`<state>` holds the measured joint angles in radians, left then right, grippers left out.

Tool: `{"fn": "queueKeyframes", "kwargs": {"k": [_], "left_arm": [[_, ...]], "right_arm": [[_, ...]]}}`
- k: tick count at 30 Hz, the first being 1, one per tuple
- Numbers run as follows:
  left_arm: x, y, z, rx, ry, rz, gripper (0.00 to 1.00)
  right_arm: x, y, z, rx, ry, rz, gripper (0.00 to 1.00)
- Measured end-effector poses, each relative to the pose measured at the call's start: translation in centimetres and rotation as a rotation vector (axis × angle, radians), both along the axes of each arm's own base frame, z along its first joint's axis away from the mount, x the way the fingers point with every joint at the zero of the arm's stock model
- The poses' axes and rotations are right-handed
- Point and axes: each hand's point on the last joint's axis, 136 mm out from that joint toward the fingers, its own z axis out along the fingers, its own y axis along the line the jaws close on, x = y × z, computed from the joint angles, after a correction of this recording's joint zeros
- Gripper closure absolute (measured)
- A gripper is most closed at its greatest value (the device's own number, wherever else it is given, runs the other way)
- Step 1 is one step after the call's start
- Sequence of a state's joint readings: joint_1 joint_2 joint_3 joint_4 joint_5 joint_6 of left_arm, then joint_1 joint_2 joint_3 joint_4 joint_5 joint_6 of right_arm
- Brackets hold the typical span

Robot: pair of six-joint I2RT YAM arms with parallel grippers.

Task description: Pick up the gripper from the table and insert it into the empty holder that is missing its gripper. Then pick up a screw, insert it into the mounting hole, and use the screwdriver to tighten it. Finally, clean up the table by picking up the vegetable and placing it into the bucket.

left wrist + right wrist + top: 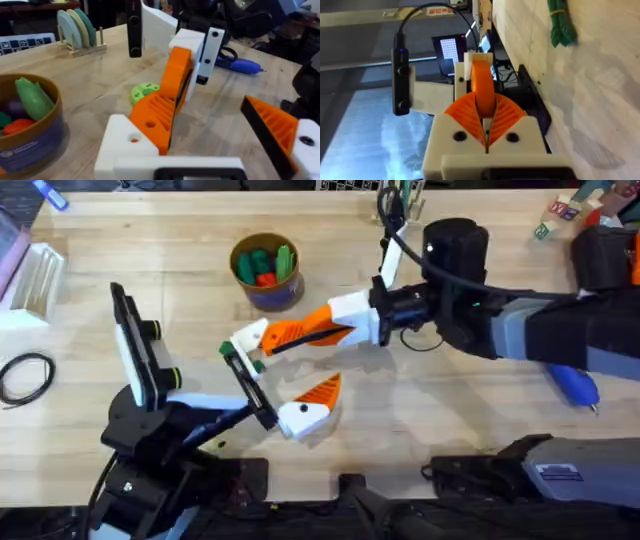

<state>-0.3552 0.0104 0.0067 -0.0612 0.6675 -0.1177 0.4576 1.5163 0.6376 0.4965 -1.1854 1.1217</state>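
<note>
My left gripper [298, 370] [210, 107] is open just above the table, its fingers spread wide. Its right finger carries an orange wedge [272, 125]. Its left finger is the white holder [125, 147], with a small hole on top. The orange gripper [152, 117] [482, 82] sits against this holder. My right gripper [285, 337] [484, 105] reaches in from the right and is shut on the orange gripper's tip. The blue screwdriver [575, 385] [240, 65] lies at the right. The dark green vegetable [560, 22] lies on the table. The bucket [267, 275] [30, 140] holds green and red toys. The screw is out of view.
A bright green disc [142, 91] lies on the table just beyond my left fingers. A white tray [80, 30] stands at the far left, with a black cable loop [25, 375] in front of it. Coloured blocks [565, 210] sit at the back right.
</note>
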Motion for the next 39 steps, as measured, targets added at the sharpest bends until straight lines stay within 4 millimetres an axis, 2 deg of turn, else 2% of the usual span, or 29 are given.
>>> {"fn": "queueKeyframes", "kwargs": {"k": [11, 16, 22, 39], "left_arm": [[2.0, 1.5, -0.1, 0.0, 0.011, 0.137, 0.008], [0.8, 0.5, 0.0, -0.003, 0.01, 0.056, 0.008], [0.2, 0.1, 0.0, -0.001, 0.004, 0.016, 0.007], [1.0, 0.7, 0.0, 0.0, 0.006, 0.068, 0.008]], "right_arm": [[1.6, 2.2, -0.7, -0.005, 0.008, -0.062, 0.992], [1.1, 2.9, -0.3, 0.003, 0.025, -0.027, 0.992], [1.1, 2.7, -0.1, 0.011, 0.049, 0.0, 0.992], [1.7, 3.9, -0.2, -0.012, 0.019, -0.053, 0.992]]}}
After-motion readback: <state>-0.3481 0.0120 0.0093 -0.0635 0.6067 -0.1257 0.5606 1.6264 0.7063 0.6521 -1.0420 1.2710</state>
